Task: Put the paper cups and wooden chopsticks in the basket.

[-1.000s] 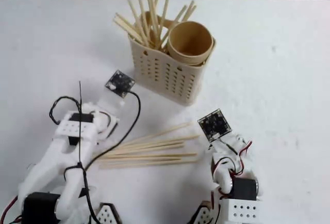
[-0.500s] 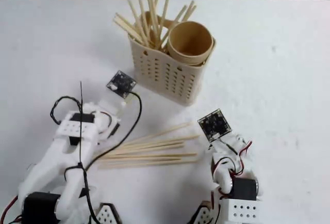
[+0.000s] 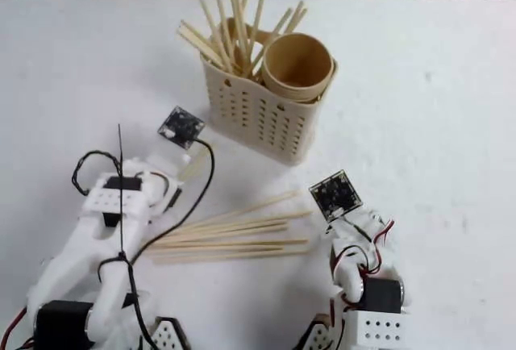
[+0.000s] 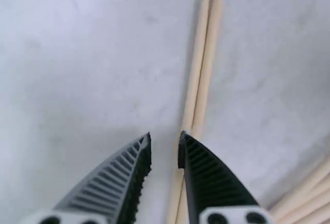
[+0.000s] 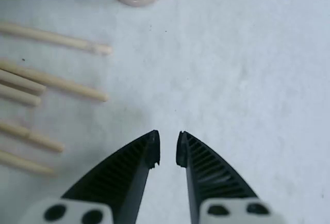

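- I am looking down on the white counter (image 3: pixel 435 84), where the basket (image 3: pixel 266 120) is standing upright toward the far side.
- A paper cup (image 3: pixel 298 61) is sitting in the basket's right part, its mouth facing up.
- The upright chopsticks (image 3: pixel 234 19) are leaning in the basket's left part, fanning out above the rim, and a second tan rim is peeking out behind them.
- The loose chopsticks (image 3: pixel 234 233) are lying flat on the counter in a rough bundle between my two arms, in front of the basket and well apart from it.
- The left arm (image 3: pixel 113 221) is resting at the near left, its wrist pointing toward the basket.
- The left pincer (image 4: pixel 164 141) is hanging just over the counter with its fingers parted a little. A pair of chopsticks (image 4: pixel 203 64) is lying side by side and running under that gap; I cannot tell whether the fingers are touching the sticks.
- More stick ends are showing at the edge of the left wrist view, apart from the pair.
- The right arm (image 3: pixel 363 277) is sitting at the near right, just beside the bundle's ends.
- The right pincer (image 5: pixel 168 141) is hovering over bare counter, released, with a narrow gap and nothing between its fingers, while the bundle's tips are lying off to one side of it.
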Controlling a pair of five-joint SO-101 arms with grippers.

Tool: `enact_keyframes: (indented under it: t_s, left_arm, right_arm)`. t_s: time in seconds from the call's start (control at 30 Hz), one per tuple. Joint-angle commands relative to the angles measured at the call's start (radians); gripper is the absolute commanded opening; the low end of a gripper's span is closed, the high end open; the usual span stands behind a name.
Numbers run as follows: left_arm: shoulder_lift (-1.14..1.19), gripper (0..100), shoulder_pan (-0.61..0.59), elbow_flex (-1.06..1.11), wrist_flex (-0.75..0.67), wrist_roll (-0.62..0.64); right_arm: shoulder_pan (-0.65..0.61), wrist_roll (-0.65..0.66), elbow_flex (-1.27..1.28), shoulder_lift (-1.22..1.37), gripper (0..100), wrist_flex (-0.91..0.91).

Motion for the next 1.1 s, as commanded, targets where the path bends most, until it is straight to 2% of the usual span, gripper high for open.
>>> enact_keyframes:
  t_s: [0.0, 0.23, 0.53, 0.87, 1.0, 1.07]
  left_arm:
    - [-0.004, 10, 0.002, -0.028, -0.015, 0.005]
    - [0.019, 10, 0.016, -0.058, 0.061, 0.003]
    - [0.294, 10, 0.01, -0.307, 0.235, 0.011]
    - [0.332, 10, 0.01, -0.348, 0.285, 0.005]
    - [0.332, 3, 0.01, -0.347, 0.33, 0.009]
    - [0.332, 3, 0.008, -0.344, 0.333, 0.009]
  right_arm:
    - [-0.005, 0.006, 0.009, -0.005, 7.0, -0.008]
    - [-0.005, 0.006, 0.009, -0.005, 7.0, -0.008]
    - [-0.005, 0.006, 0.009, -0.005, 7.0, -0.008]
    - [-0.005, 0.006, 0.009, -0.005, 7.0, -0.008]
    - [-0.005, 0.006, 0.009, -0.005, 7.0, -0.008]
    - [-0.005, 0.006, 0.009, -0.005, 7.0, -0.008]
